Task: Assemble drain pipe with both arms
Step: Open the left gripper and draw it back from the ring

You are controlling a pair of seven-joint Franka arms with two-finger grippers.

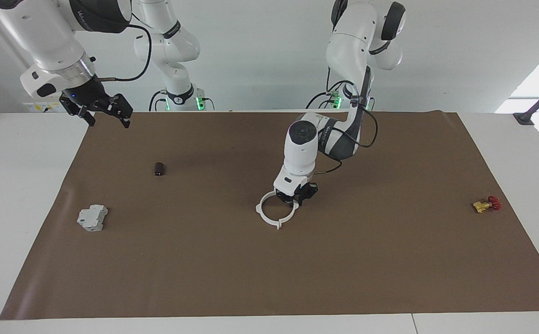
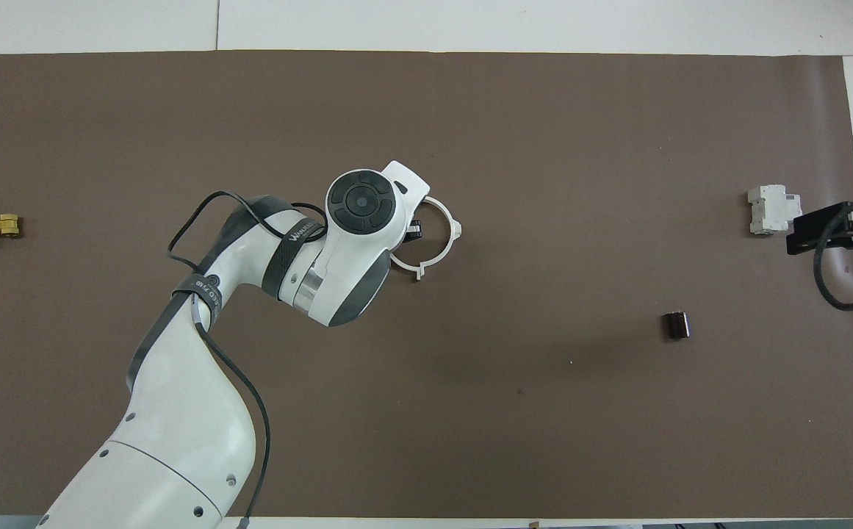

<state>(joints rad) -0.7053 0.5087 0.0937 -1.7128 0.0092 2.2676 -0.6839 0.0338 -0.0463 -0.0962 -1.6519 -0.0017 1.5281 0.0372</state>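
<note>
Spread wide, our right gripper (image 1: 107,111) hangs in the air above the table edge at the right arm's end, waiting, with the grey block (image 1: 92,218) and a small dark cylinder (image 1: 159,168) lying on the brown mat (image 1: 269,278). Mid-mat, our left gripper (image 1: 297,197) is down at the white ring (image 1: 276,211), its jaws hidden from us, so we cannot tell their state. At the left arm's end lies the yellow-and-red valve (image 1: 486,204).

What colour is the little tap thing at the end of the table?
The valve is yellow with a red handle, clearest in the facing view.
</note>
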